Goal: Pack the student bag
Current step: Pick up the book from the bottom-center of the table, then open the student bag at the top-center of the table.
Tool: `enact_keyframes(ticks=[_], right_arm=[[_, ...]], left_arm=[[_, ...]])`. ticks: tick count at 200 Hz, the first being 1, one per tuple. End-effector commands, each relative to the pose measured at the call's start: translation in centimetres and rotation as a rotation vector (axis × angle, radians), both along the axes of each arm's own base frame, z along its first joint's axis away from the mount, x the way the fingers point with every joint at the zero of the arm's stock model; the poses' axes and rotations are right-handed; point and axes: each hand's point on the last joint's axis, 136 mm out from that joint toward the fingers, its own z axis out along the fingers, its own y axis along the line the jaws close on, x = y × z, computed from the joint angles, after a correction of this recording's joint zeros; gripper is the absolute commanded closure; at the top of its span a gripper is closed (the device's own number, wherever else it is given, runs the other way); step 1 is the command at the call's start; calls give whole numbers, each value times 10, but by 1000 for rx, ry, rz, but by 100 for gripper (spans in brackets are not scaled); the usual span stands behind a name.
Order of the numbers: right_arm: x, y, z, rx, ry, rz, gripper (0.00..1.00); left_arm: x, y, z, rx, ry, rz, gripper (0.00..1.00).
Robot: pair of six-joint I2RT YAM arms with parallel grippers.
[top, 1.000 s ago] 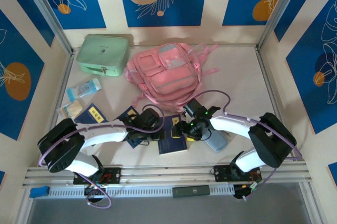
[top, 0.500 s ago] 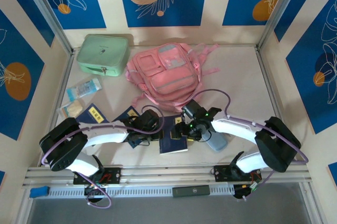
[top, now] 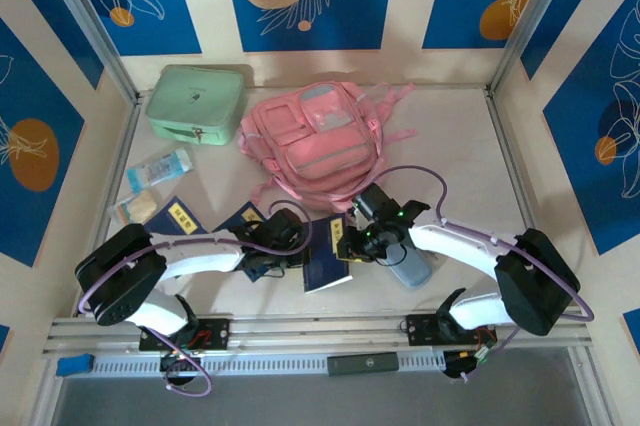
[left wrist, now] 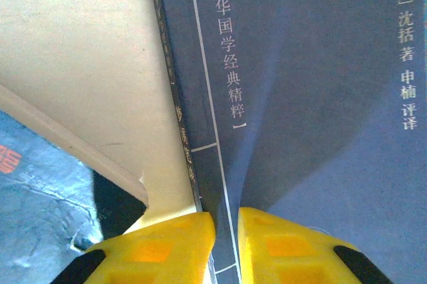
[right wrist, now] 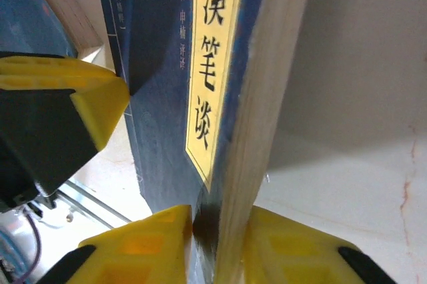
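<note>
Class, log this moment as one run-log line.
left fingers: shut on blue book | right fingers: shut on same blue book | student bag: behind, untouched

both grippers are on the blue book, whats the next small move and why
Probably open the left gripper and leave the blue book to the right one. The left gripper pinches its spine edge and the right gripper its page edge, so both hold it, and the student bag lies farther back.
</note>
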Motion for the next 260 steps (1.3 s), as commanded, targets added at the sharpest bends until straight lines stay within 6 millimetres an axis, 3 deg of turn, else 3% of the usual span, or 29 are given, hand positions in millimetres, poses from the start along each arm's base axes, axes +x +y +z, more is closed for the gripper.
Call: enact_keyframes(ticks=[1,29,44,70,100,132,155,177,201,229,260], right_arm=[[-2,9,19,84,-5,17,83],[-3,10,31,125,-24,25,94],[-4,11,39,153,-30,34,98],[-6,9,57,189,-69,58,100],[-9,1,90,217,-180,101,100],[9,-33,122,294,-186,-39,100],[28,-60,147,348,-225,-151,100],[50,-92,154,343,-233,-295,100],[70,-122,157,382,-231,-448,100],[83,-150,152,364,-256,-561,100],[90,-160,150,383,-267,-595,100]], left_arm=[[-13,26,-27,131,50,13,76],[-10,23,-16,108,29,18,74],[-7,18,0,78,1,5,70],[3,19,45,43,-107,-10,63],[23,27,117,29,-333,-49,52],[64,42,169,175,-492,-142,43],[98,26,195,240,-599,-319,39],[123,-7,198,305,-703,-545,37],[142,-44,186,321,-759,-751,32],[179,-65,159,415,-744,-829,28],[204,-85,125,424,-704,-884,25]])
